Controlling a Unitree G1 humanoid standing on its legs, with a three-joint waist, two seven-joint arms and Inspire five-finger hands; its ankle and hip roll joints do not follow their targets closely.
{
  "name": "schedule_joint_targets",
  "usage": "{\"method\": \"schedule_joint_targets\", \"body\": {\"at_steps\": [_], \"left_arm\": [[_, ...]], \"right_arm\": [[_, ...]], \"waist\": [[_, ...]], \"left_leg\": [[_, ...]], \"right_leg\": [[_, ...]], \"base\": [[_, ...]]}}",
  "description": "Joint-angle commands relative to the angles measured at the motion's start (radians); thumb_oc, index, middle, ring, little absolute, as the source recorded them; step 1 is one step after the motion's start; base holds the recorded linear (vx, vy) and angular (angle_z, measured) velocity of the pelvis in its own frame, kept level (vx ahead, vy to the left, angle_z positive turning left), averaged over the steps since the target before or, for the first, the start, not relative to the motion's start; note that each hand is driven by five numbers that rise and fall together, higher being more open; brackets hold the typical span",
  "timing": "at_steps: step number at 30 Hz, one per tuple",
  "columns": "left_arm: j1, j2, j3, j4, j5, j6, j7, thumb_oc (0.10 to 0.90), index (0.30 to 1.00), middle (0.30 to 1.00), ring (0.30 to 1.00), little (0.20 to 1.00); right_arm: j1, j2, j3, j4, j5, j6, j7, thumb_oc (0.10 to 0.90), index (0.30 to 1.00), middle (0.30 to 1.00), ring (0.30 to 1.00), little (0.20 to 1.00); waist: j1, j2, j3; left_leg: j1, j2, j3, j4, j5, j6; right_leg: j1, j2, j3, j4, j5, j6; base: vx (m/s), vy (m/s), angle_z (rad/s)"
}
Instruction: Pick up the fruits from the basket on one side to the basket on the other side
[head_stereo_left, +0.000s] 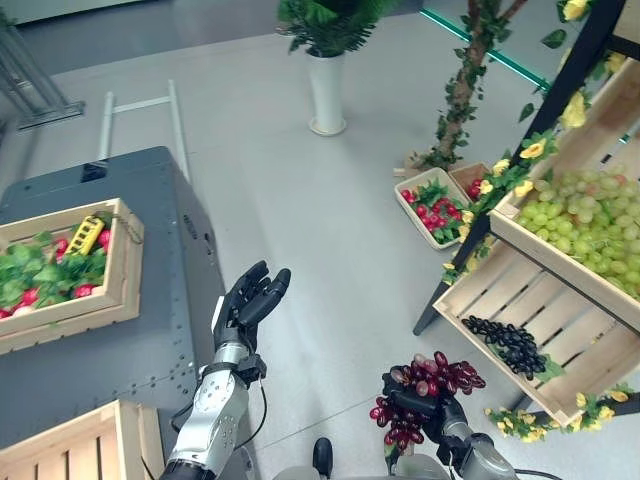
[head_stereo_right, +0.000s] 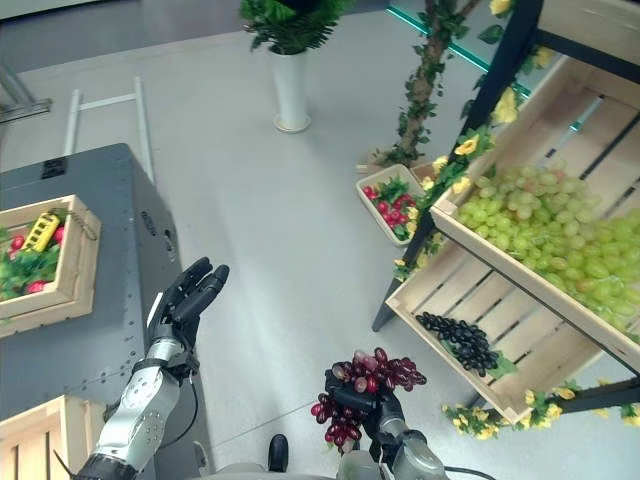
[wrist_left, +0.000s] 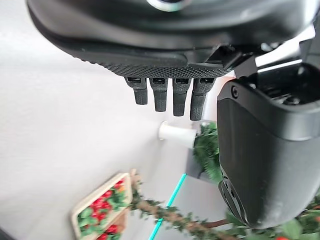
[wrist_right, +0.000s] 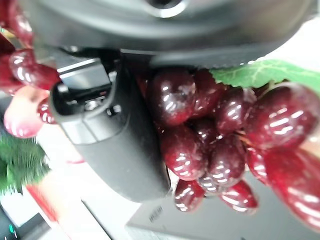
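The right hand (head_stereo_left: 432, 412) is clutching a red grape bunch (head_stereo_left: 425, 392) in curled fingers, well right of the wooden crate (head_stereo_left: 118, 262) on the counter (head_stereo_left: 160, 340); the left hand (head_stereo_left: 248, 300), fingers straight, is hovering nearer it.

A white vase (head_stereo_left: 327, 95) holding a green plant (head_stereo_left: 330, 20) stands on the grey floor (head_stereo_left: 320, 230). To its left, a white tube frame (head_stereo_left: 140, 115) lies flat. To its right rises a vine-wrapped trunk (head_stereo_left: 462, 85), near the vase.
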Motion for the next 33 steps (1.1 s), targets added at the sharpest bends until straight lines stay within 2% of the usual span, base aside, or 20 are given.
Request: {"method": "schedule_joint_targets", "body": {"at_steps": [1,4,5,6,7,11,13,15,16,17,18,19,20,21,22,25,28,29,31,33], "left_arm": [[-0.043,0.047,0.070,-0.079,0.019,-0.107,-0.012,0.800,0.900,0.900,0.900,0.900],[-0.056,0.053,0.075,-0.053,-0.008,-0.105,-0.022,0.800,0.900,0.900,0.900,0.900],[-0.058,0.048,0.076,-0.045,-0.019,-0.108,-0.012,0.800,0.900,0.900,0.900,0.900],[-0.057,0.043,0.076,-0.048,-0.024,-0.102,-0.006,0.800,0.900,0.900,0.900,0.900],[-0.051,0.034,0.076,-0.057,-0.042,-0.095,0.002,0.800,0.900,0.900,0.900,0.900],[-0.046,0.025,0.069,-0.074,-0.040,-0.107,0.002,0.800,0.900,0.900,0.900,0.900],[-0.050,0.008,0.062,-0.088,-0.040,-0.129,0.056,0.800,0.900,0.900,0.900,0.900],[-0.033,-0.002,0.066,-0.104,-0.048,-0.140,0.063,0.800,0.900,0.900,0.900,0.900],[-0.022,-0.006,0.063,-0.115,-0.048,-0.142,0.054,0.800,0.900,0.900,0.900,0.900],[-0.019,-0.007,0.060,-0.119,-0.049,-0.140,0.049,0.800,0.900,0.900,0.900,0.900],[-0.020,-0.010,0.045,-0.126,-0.053,-0.145,0.031,0.800,0.900,0.900,0.900,0.900],[-0.046,-0.015,0.023,-0.121,-0.037,-0.165,0.039,0.800,0.900,0.900,0.900,0.900],[-0.047,-0.015,0.023,-0.120,-0.037,-0.165,0.039,0.800,0.900,0.900,0.900,0.900],[-0.074,-0.009,0.010,-0.108,-0.022,-0.170,0.057,0.800,0.900,0.900,0.900,0.900],[-0.120,0.002,-0.010,-0.078,-0.036,-0.171,0.070,0.800,0.900,0.900,0.900,0.900],[-0.183,0.021,-0.032,-0.056,-0.001,-0.202,0.101,0.800,0.900,0.900,0.900,0.900],[-0.212,0.030,-0.042,-0.081,-0.004,-0.228,0.116,0.800,0.900,0.900,0.900,0.900],[-0.235,0.037,-0.056,-0.100,-0.003,-0.244,0.128,0.800,0.900,0.900,0.900,0.900],[-0.254,0.037,-0.066,-0.111,0.009,-0.248,0.141,0.800,0.900,0.900,0.900,0.900],[-0.261,0.039,-0.070,-0.132,0.014,-0.248,0.148,0.800,0.900,0.900,0.900,0.900]], "right_arm": [[-0.093,0.029,-0.048,-0.093,0.068,-0.086,0.023,0.400,0.300,0.300,0.300,0.300],[-0.117,0.041,-0.041,-0.066,0.080,-0.106,0.003,0.400,0.300,0.300,0.300,0.300],[-0.135,0.047,-0.043,-0.037,0.079,-0.108,0.007,0.400,0.300,0.300,0.300,0.300],[-0.143,0.048,-0.044,-0.030,0.083,-0.109,-0.002,0.400,0.300,0.300,0.300,0.300],[-0.149,0.044,-0.047,-0.045,0.099,-0.103,-0.030,0.400,0.300,0.300,0.300,0.300],[-0.139,0.034,-0.063,-0.069,0.089,-0.116,-0.057,0.400,0.300,0.300,0.300,0.300],[-0.145,0.027,-0.080,-0.065,0.092,-0.131,-0.071,0.400,0.300,0.300,0.300,0.300],[-0.146,0.020,-0.095,-0.068,0.081,-0.141,-0.065,0.400,0.300,0.300,0.300,0.300],[-0.143,0.009,-0.104,-0.073,0.075,-0.149,-0.065,0.400,0.300,0.300,0.300,0.300],[-0.143,0.005,-0.107,-0.075,0.071,-0.154,-0.065,0.400,0.300,0.300,0.300,0.300],[-0.158,-0.012,-0.113,-0.078,0.064,-0.184,-0.076,0.400,0.300,0.300,0.300,0.300],[-0.205,-0.021,-0.110,-0.070,0.055,-0.213,-0.089,0.400,0.300,0.300,0.300,0.300],[-0.205,-0.021,-0.110,-0.069,0.055,-0.213,-0.089,0.400,0.300,0.300,0.300,0.300],[-0.247,-0.029,-0.111,-0.060,0.047,-0.221,-0.100,0.400,0.300,0.300,0.300,0.300],[-0.283,-0.049,-0.109,-0.060,0.067,-0.224,-0.114,0.400,0.300,0.300,0.300,0.300],[-0.325,-0.071,-0.116,-0.042,0.098,-0.257,-0.115,0.400,0.300,0.300,0.300,0.300],[-0.365,-0.085,-0.112,-0.040,0.093,-0.304,-0.125,0.400,0.300,0.300,0.300,0.300],[-0.408,-0.101,-0.114,-0.040,0.087,-0.326,-0.137,0.400,0.300,0.300,0.300,0.300],[-0.455,-0.112,-0.119,-0.045,0.077,-0.330,-0.157,0.400,0.300,0.300,0.300,0.300],[-0.498,-0.132,-0.133,-0.071,0.072,-0.327,-0.173,0.400,0.300,0.300,0.300,0.300]], "waist": [[0.010,0.016,-0.019],[0.022,0.016,-0.019],[0.030,0.008,-0.022],[0.032,0.006,-0.024],[0.025,0.004,-0.025],[0.013,-0.004,-0.020],[0.007,-0.017,-0.011],[0.006,-0.032,-0.002],[0.010,-0.038,0.011],[0.012,-0.039,0.016],[0.022,-0.034,0.048],[0.027,-0.026,0.069],[0.027,-0.026,0.069],[0.024,-0.023,0.083],[0.020,-0.020,0.105],[0.016,-0.012,0.155],[0.020,-0.003,0.205],[0.023,0.005,0.243],[0.026,0.010,0.268],[0.029,0.010,0.296]], "left_leg": [[0.011,-0.009,0.004,0.002,-0.105,0.018],[0.005,-0.001,0.027,0.002,-0.104,0.014],[0.005,0.001,0.050,0.002,-0.106,0.005],[0.005,0.006,0.056,0.002,-0.104,-0.001],[0.008,0.017,0.054,0.002,-0.097,-0.009],[0.023,0.045,0.071,0.002,-0.080,-0.026],[0.016,0.066,0.078,0.048,-0.083,-0.042],[-0.015,0.076,0.096,0.154,-0.113,-0.052],[-0.069,0.084,0.087,0.266,-0.114,-0.062],[-0.095,0.086,0.079,0.307,-0.109,-0.066],[-0.187,0.083,0.030,0.378,-0.064,-0.083],[-0.191,0.077,0.019,0.285,-0.048,-0.085],[-0.190,0.077,0.020,0.283,-0.047,-0.085],[-0.177,0.086,0.041,0.264,-0.081,-0.065],[-0.193,0.082,0.040,0.315,-0.127,-0.052],[-0.255,0.098,0.041,0.429,-0.149,-0.062],[-0.335,0.091,0.023,0.522,-0.170,-0.056],[-0.388,0.088,0.011,0.579,-0.183,-0.066],[-0.437,0.085,0.006,0.624,-0.195,-0.062],[-0.502,0.085,0.003,0.707,-0.235,-0.044]], "right_leg": [[0.053,-0.067,-0.076,0.115,-0.064,0.021],[0.067,-0.092,-0.105,0.082,-0.058,0.022],[0.095,-0.088,-0.132,0.011,-0.044,0.033],[0.104,-0.083,-0.133,-0.011,-0.040,0.034],[0.111,-0.067,-0.108,-0.023,-0.044,0.029],[0.126,-0.046,-0.101,-0.006,-0.071,0.005],[0.136,-0.033,-0.099,-0.012,-0.078,-0.016],[0.140,-0.031,-0.099,-0.015,-0.081,-0.034],[0.141,-0.027,-0.095,-0.006,-0.084,-0.049],[0.139,-0.025,-0.093,-0.001,-0.085,-0.054],[0.129,-0.019,-0.086,0.031,-0.095,-0.064],[0.112,-0.018,-0.088,0.065,-0.108,-0.057],[0.112,-0.019,-0.087,0.066,-0.109,-0.056],[0.085,-0.026,-0.104,0.109,-0.131,-0.060],[0.048,-0.034,-0.104,0.167,-0.157,-0.064],[-0.010,-0.034,-0.113,0.273,-0.199,-0.079],[-0.099,-0.045,-0.115,0.366,-0.220,-0.092],[-0.151,-0.040,-0.112,0.432,-0.249,-0.098],[-0.209,-0.040,-0.110,0.500,-0.268,-0.107],[-0.284,-0.046,-0.105,0.593,-0.295,-0.119]], "base": [[-0.01,-0.067,-0.99],[0.00,-0.166,-0.58],[0.05,-0.286,-0.40],[0.10,-0.364,-0.51],[0.10,-0.289,-0.39],[0.10,-0.283,-0.14],[0.08,-0.307,-0.04],[0.04,-0.211,-0.07],[0.00,-0.134,-0.07],[-0.08,-0.118,-0.02],[-0.14,-0.001,0.06],[-0.13,0.020,0.10],[-0.08,0.084,0.00],[-0.06,0.074,-0.25],[-0.08,0.088,-0.45],[-0.06,0.033,-0.43],[-0.11,0.049,0.27],[-0.16,0.106,0.18],[-0.12,0.106,0.22],[-0.08,0.083,0.24]]}}
